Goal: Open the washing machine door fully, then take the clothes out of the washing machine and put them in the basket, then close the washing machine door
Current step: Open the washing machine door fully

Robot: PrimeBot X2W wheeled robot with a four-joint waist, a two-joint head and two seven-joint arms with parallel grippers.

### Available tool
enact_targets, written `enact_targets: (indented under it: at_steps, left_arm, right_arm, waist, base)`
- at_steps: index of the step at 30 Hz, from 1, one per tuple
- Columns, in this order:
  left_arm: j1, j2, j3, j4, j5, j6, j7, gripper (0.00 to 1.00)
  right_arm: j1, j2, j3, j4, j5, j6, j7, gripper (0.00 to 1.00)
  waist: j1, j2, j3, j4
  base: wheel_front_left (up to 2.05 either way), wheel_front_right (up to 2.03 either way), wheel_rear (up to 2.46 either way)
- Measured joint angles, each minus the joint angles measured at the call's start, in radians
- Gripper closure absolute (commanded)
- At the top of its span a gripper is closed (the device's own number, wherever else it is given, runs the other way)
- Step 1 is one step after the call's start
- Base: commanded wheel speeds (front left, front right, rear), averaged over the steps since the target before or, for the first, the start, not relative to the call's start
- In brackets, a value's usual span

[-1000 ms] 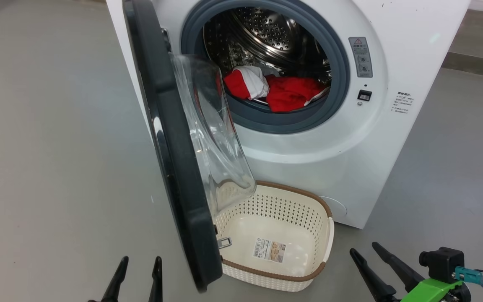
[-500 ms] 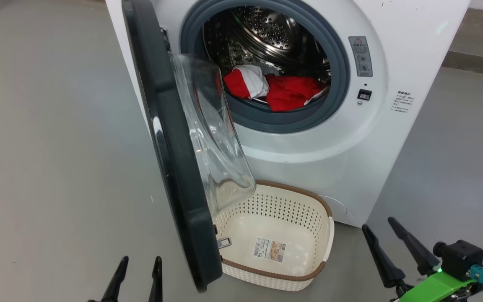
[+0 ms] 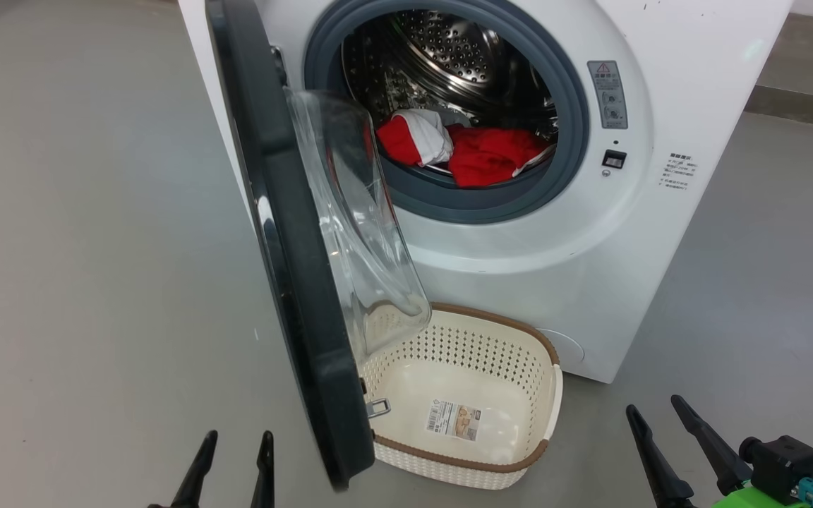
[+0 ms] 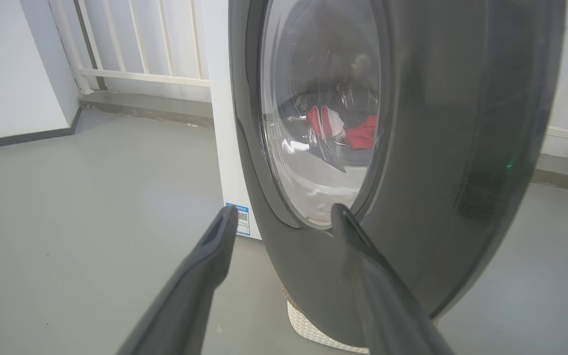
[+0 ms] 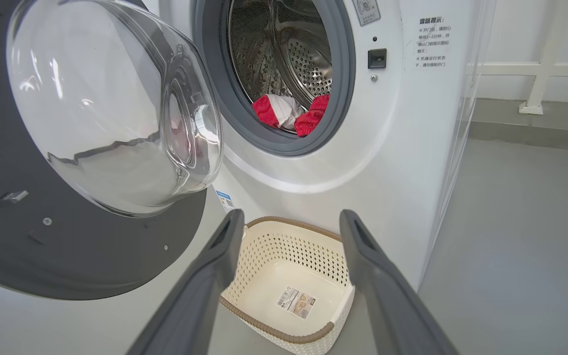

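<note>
The washing machine door (image 3: 293,282) is half-swung, overhanging the left end of the basket (image 3: 480,347), which is set on the floor (image 3: 96,247) below the opening to catch laundry. The clothes (image 3: 477,152) lie at the front lip of the drum (image 3: 449,49) in the washing machine (image 3: 660,85). Wide and empty: left pincer (image 3: 237,437), right pincer (image 3: 652,406).

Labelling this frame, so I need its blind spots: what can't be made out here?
Clothes: head view, heaped in the drum; number of pieces unclear.
Basket: head view, its left end hidden behind the washing machine door.
Washing machine warning labels: head view, print too small.
Clothes through the door glass: left wrist view, blurred by reflections.
</note>
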State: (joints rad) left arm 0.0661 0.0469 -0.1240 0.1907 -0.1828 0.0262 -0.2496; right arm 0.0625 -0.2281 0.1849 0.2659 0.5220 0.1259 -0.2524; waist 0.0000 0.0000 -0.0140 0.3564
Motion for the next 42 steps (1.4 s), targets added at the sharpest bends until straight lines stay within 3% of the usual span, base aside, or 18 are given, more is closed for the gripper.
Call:
enact_targets:
  at_steps: [11,12,13,14,15,21,28,34,38,42]
  left_arm:
    - [0.0,0.0,0.0,0.001,-0.008,0.0,0.0,0.0]
    - [-0.001,0.0,0.001,0.001,-0.016,0.0,0.0,0.17]
    - [-0.001,0.0,0.004,0.001,-0.028,0.0,0.0,0.53]
    - [-0.002,0.0,0.008,0.001,-0.042,0.0,0.0,0.65]
    - [-0.003,0.0,0.016,-0.002,-0.059,0.0,0.0,1.0]
    - [-0.019,0.0,0.071,-0.08,-0.103,0.002,0.0,1.0]
    - [-0.073,-0.001,0.087,-0.322,-0.121,0.02,-0.003,1.0]
    - [-0.093,0.0,-0.062,-0.488,-0.117,0.027,-0.007,1.0]
    - [-0.093,0.0,-0.197,-0.478,-0.117,0.016,-0.007,1.0]
    - [-0.092,0.001,-0.287,-0.375,-0.154,0.002,-0.007,1.0]
  right_arm:
    - [0.001,0.008,-0.012,0.01,-0.022,0.0,0.0,0.0]
    - [0.001,0.008,-0.012,0.01,-0.022,0.0,0.0,0.0]
    - [0.001,0.008,-0.012,0.009,-0.022,0.0,0.0,0.0]
    - [0.001,0.008,-0.012,0.009,-0.022,0.0,0.0,0.0]
    - [0.001,0.008,-0.013,0.009,-0.022,0.0,0.0,0.0]
    - [0.001,0.008,-0.014,0.009,-0.022,0.0,0.0,0.0]
    - [0.001,0.008,-0.013,0.008,-0.023,0.0,0.0,0.0]
    - [0.001,0.008,-0.012,0.008,-0.024,0.0,0.0,0.0]
    - [0.001,0.008,-0.012,0.008,-0.024,0.0,0.0,0.0]
    - [0.0,0.008,-0.012,0.008,-0.031,0.0,0.0,0.0]
  waist:
    - [0.0,0.0,0.001,-0.006]
    - [-0.0001,0.0,0.001,-0.005]
    - [-0.0001,0.0,0.001,-0.004]
    - [0.0,0.0,0.001,-0.004]
    - [0.0,0.0,0.001,-0.003]
    - [0.0,0.0001,-0.001,0.0]
    - [0.0,0.0001,-0.006,-0.001]
    - [-0.0001,0.0,-0.004,-0.006]
    - [0.0,0.0,-0.002,-0.009]
    - [0.0,0.0,0.001,-0.013]
  base:
    - [0.0,0.0,0.0]
    - [0.0,0.0,0.0]
    - [0.0,0.0,0.0]
    - [0.0,0.0,0.0]
    - [0.0,0.0,0.0]
    - [0.0,0.0,0.0]
    - [0.0,0.0,0.0]
    - [0.0,0.0,0.0]
    - [0.0,0.0,0.0]
    - [0.0,0.0,0.0]
